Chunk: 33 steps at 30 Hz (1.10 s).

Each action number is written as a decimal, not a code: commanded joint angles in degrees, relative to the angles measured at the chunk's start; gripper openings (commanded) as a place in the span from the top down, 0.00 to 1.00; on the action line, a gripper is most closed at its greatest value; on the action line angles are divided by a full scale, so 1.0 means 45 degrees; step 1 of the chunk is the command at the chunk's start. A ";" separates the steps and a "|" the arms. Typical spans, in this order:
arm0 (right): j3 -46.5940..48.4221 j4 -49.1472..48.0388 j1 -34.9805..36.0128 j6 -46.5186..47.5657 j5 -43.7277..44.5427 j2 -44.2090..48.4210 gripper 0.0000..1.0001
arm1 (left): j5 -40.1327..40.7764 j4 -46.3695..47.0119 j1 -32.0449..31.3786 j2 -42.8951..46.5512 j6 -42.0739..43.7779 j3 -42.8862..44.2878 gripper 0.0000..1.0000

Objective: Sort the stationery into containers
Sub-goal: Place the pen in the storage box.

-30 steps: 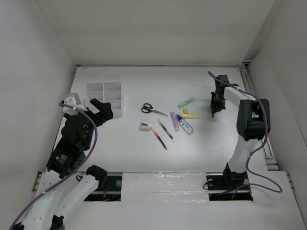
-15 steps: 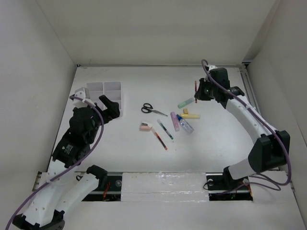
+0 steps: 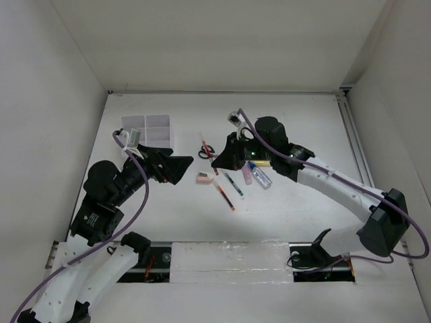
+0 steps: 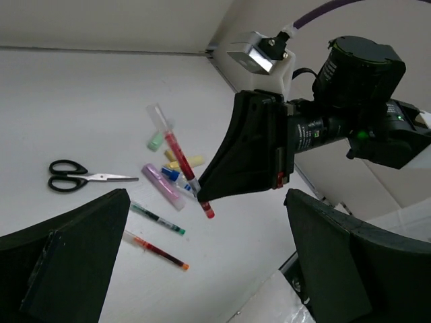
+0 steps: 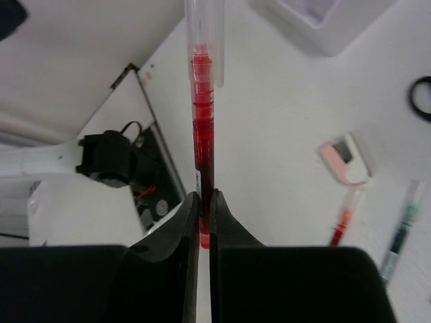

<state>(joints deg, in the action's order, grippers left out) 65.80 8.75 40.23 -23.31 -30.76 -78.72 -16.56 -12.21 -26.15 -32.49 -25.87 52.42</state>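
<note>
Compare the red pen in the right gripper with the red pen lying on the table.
The gripped pen is clamped at one end by the right gripper; the table pen lies free, untouched. The gripped pen is tilted in the air; the table pen lies flat beside a green pen. Both are slim, clear-bodied and red inside.

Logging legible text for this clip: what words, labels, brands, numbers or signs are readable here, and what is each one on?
No text reads clearly in any view.
Right arm's wrist housing, black label with white print: too small and blurred to read.
Left arm's lower housing, white sticker: too small to read.
Red pen held in the right end effector: no lettering that can be made out.
</note>
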 commanded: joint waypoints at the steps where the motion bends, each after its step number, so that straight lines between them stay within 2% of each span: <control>1: 0.0221 -0.2234 0.0669 -0.0815 -0.0761 -0.0201 1.00 | -0.1128 0.0994 0.0011 -0.0337 0.0221 -0.0224 0.00; 6: 0.0104 -0.3721 0.1197 -0.1694 -0.1580 -0.0318 1.00 | -0.0384 0.0390 0.0011 -0.1021 0.0221 -0.0089 0.00; 9: -0.0012 -0.4540 0.1450 -0.2103 -0.2028 -0.0320 1.00 | -0.0383 0.0232 0.0011 -0.1198 0.0221 -0.0087 0.04; 13: -0.0013 -0.5869 0.2034 -0.2632 -0.2734 -0.0455 1.00 | -0.0539 0.0349 0.0011 -0.1315 0.0221 -0.0087 0.10; 18: 0.0259 -0.6164 0.2682 -0.2828 -0.2755 -0.0943 1.00 | -0.0422 0.0467 0.0011 -0.1315 0.0104 0.0030 0.23; 19: 0.0261 -0.6164 0.2856 -0.2828 -0.2753 -0.1061 1.00 | -0.0268 0.0467 0.0011 -0.1315 0.0104 0.0030 0.31; 23: 0.0378 -0.6281 0.2975 -0.2945 -0.2636 -0.1179 1.00 | 0.0066 0.0467 0.0011 -0.1315 -0.0012 0.0030 0.53; 24: 0.0378 -0.6281 0.2975 -0.2945 -0.2636 -0.1295 1.00 | 0.0066 0.0467 0.0011 -0.1315 -0.0013 0.0030 0.69; 27: 0.0378 -0.6281 0.2975 -0.2945 -0.2324 -0.1296 1.00 | 0.0066 0.0467 0.0011 -0.1198 -0.0013 0.0030 0.89; 28: 0.0378 -0.6281 0.2975 -0.2945 -0.2208 -0.1296 1.00 | 0.0066 0.0467 0.0011 -0.1198 -0.0013 0.0030 1.00; 33: 0.0651 -0.6281 0.2975 -0.3080 -0.1935 -0.1413 1.00 | 0.0066 0.0349 0.0011 -0.1587 -0.0131 0.0030 1.00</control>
<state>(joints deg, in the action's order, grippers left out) 65.84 -15.03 53.71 -35.83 -40.73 -85.58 -16.82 -11.81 -26.39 -39.00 -27.81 51.99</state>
